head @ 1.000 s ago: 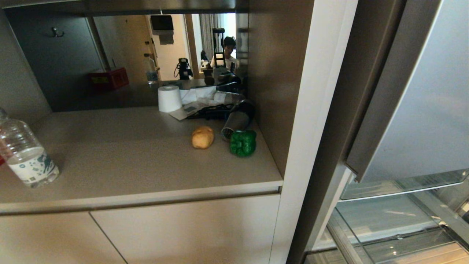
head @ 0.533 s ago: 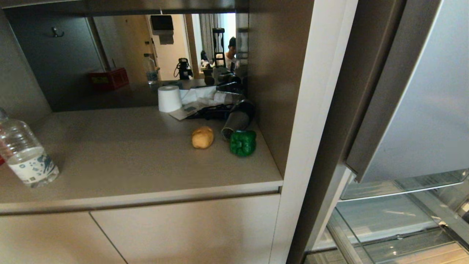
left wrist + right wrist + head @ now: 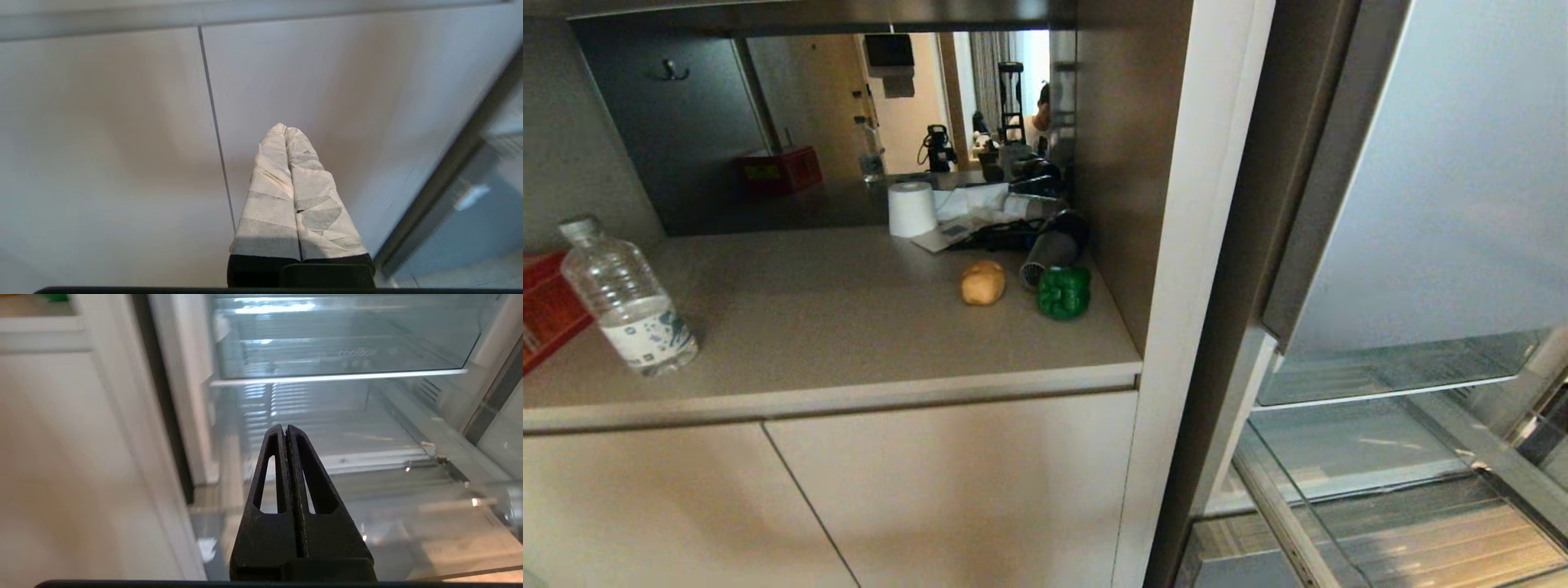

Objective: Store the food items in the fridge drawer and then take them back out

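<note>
The fridge fills the right of the head view, its tall upper door closed above the fridge drawer, which stands pulled out with clear glass panels and nothing seen inside. To its left, past a white upright panel, the desk sits in a recessed niche with a mirror at its far side and cabinet doors beneath its near edge. Most of the desk's middle and near strip lies bare.

A water bottle stands at the left, a white paper roll and a hair dryer at the far right. The tan potato and the glossy green bell pepper rest just beside each other near the hair dryer.

Only the wrist views show the arms: the left tool, tape-wrapped, has its fingers pressed together before the cabinet doors; the right tool, black, is likewise together, facing the drawer's glass.
</note>
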### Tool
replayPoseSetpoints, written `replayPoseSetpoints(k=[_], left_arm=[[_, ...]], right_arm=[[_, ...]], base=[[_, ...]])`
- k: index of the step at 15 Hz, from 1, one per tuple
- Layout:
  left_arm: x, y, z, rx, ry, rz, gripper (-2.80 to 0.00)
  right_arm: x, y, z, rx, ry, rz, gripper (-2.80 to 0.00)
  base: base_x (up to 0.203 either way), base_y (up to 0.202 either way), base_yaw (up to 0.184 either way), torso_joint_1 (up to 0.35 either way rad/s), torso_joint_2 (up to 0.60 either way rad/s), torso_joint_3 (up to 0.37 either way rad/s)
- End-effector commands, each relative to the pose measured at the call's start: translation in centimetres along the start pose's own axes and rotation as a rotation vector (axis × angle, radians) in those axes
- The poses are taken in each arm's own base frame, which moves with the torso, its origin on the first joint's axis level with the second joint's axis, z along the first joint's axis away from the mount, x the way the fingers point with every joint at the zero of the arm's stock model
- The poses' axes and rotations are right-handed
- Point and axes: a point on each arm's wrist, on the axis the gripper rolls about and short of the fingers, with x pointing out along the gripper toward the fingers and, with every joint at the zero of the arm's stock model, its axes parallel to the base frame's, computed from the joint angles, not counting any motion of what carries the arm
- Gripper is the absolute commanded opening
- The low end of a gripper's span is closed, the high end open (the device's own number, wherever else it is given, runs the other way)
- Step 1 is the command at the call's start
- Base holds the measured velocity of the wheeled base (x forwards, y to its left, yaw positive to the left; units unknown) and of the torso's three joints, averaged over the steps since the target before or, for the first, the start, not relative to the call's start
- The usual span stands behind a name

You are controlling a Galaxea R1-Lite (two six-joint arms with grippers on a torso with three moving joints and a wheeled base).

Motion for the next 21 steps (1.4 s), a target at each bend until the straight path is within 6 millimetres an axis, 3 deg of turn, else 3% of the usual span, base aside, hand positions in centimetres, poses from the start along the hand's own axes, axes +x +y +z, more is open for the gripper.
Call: replayPoseSetpoints(k=[1,4,21], left_arm=[[0.01,0.00,0.00,0.000,0.002,-0.001,-2.80],[0.01,0.00,0.00,0.000,0.002,-0.001,-2.80],[0.01,0.00,0.00,-0.001,0.002,0.000,-2.80]], right_arm=[[0.16,-0.01,-0.87,0.000,0.028,0.000,-2.80],[0.16,-0.01,-0.87,0.000,0.028,0.000,-2.80],[0.16,-0.02,-0.87,0.000,0.028,-0.002,-2.80]], base=[[-0.193,0.000,0.003,0.007,0.00,0.003],[-0.175,0.000,0.001,-0.004,0.00,-0.002],[0.000,0.000,0.013,0.002,0.00,0.000]])
